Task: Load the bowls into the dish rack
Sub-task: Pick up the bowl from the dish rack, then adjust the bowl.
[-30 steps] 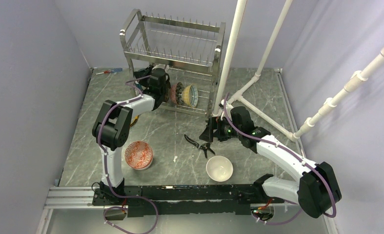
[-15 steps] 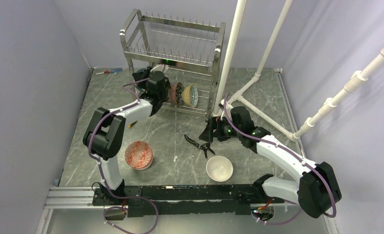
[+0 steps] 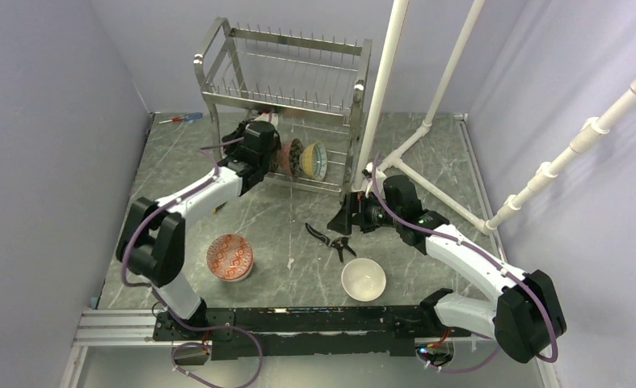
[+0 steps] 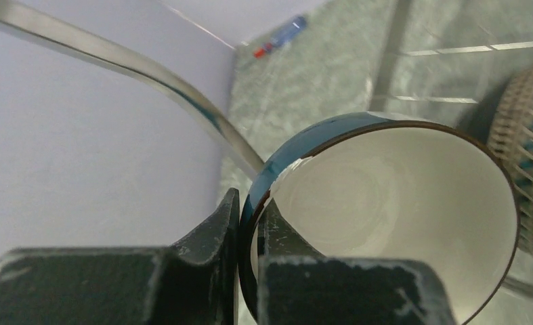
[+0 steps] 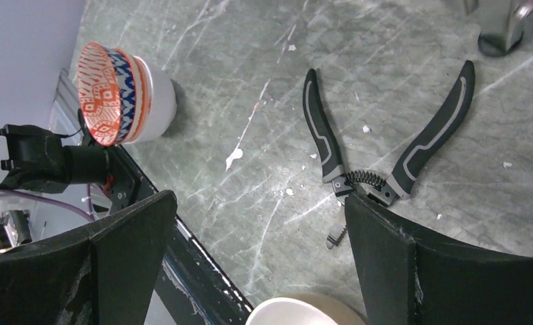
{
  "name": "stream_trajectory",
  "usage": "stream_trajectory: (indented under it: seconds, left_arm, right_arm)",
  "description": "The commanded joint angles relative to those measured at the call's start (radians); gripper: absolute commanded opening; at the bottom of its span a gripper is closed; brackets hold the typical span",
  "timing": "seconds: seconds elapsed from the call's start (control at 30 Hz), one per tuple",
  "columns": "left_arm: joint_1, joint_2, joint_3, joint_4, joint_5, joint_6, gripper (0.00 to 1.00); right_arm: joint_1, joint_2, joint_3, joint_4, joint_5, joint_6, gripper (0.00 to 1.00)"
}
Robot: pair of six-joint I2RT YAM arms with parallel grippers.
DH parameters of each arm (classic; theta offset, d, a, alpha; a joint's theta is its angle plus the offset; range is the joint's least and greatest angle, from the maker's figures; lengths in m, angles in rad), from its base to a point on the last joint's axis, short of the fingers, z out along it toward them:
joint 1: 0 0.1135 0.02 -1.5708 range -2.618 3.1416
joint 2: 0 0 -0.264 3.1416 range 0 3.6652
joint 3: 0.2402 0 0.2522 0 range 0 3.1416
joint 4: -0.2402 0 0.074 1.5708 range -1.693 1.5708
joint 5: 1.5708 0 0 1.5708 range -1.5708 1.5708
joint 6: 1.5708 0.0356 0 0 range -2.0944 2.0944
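Grey marbled table (image 3: 290, 218) is enclosed by lilac walls (image 3: 40, 121). At the lower tier of the far dish rack (image 3: 282, 99), a blue-rimmed bowl (image 4: 385, 196) is pinched by the left claw (image 4: 250, 223); the right claw (image 5: 260, 220) is spread wide above pliers (image 5: 355, 183).

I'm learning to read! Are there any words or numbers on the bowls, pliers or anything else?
None readable. The red bowl has only patterns; the blue-rimmed bowl in the left claw is blank inside; the pliers show no brand; the screwdriver is too small to tell.
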Motion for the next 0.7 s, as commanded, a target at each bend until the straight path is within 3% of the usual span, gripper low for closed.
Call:
stream_trajectory:
  seconds: [0.0,0.27,0.5,0.67]
  left_arm:
    - [-0.032,-0.246,0.028,-0.250,0.185,-0.398,0.03]
    - [-0.097,-0.408,-0.074,-0.413,0.327,-0.591,0.03]
    - [-0.097,-0.479,-0.107,-0.439,0.348,-0.627,0.03]
    - [-0.097,-0.541,-0.116,-0.442,0.438,-0.671,0.03]
  right_arm:
    - [-0.003,0.000,0.049,0.108,-0.040,0.015,1.00]
    - [-0.002,0.098,0.110,0.202,-0.090,0.062,1.00]
    - [0.001,0.141,0.130,0.244,-0.112,0.088,0.98]
    - [0.003,0.123,0.113,0.270,-0.083,0.114,0.95]
